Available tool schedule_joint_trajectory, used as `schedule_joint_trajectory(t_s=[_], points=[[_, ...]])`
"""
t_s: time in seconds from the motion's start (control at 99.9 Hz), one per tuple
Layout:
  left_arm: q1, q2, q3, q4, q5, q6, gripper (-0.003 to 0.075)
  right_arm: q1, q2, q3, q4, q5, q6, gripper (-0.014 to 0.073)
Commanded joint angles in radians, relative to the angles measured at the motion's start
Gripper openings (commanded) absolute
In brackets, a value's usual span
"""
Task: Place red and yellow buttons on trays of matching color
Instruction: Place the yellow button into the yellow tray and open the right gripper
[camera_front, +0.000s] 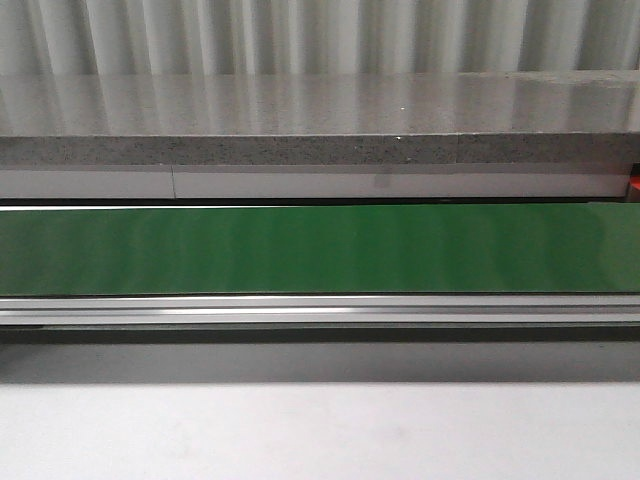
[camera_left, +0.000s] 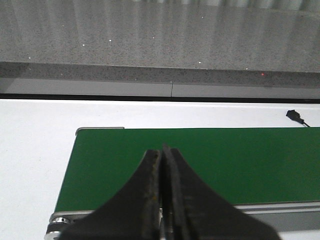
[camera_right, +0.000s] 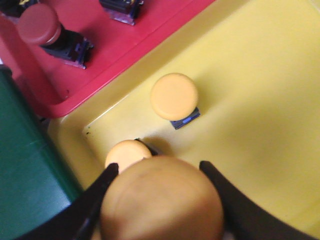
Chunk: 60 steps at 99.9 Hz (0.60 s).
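Desk (camera_front: 320, 430) carries a green conveyor belt (camera_front: 320, 248), bare in the front view; no buttons on it.

Yellow tray (camera_right: 250, 90) sits edge to edge with the red tray (camera_right: 125, 45), so sorting is by colour.

Right gripper (camera_right: 160, 200): fingers clamped on a yellow button (camera_right: 162, 202), held above the yellow tray, apparently for release there. Two yellow buttons (camera_right: 174, 96) already lie in it; a red button (camera_right: 39, 24) is in the red tray.

Left gripper (camera_left: 161, 165): fingers pressed together, empty, over the belt end, likely waiting.
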Motion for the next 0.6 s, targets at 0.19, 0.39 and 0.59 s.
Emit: schedule_joint_trajectory(t_s=[0.19, 0.39, 0.59], points=[[-0.009, 0.011, -0.026, -0.004, -0.079, -0.004, -0.002, -0.08, 0.033, 0.052, 0.014, -0.162, 0.041, 0.0213], [-0.009, 0.011, -0.026, -0.004, -0.079, -0.004, -0.002, -0.087, 0.101, 0.053, 0.014, -0.213, 0.054, 0.0213], [-0.009, 0.011, -0.026, -0.004, -0.079, -0.004, -0.002, -0.087, 0.201, 0.053, 0.014, -0.243, 0.066, 0.0213]])
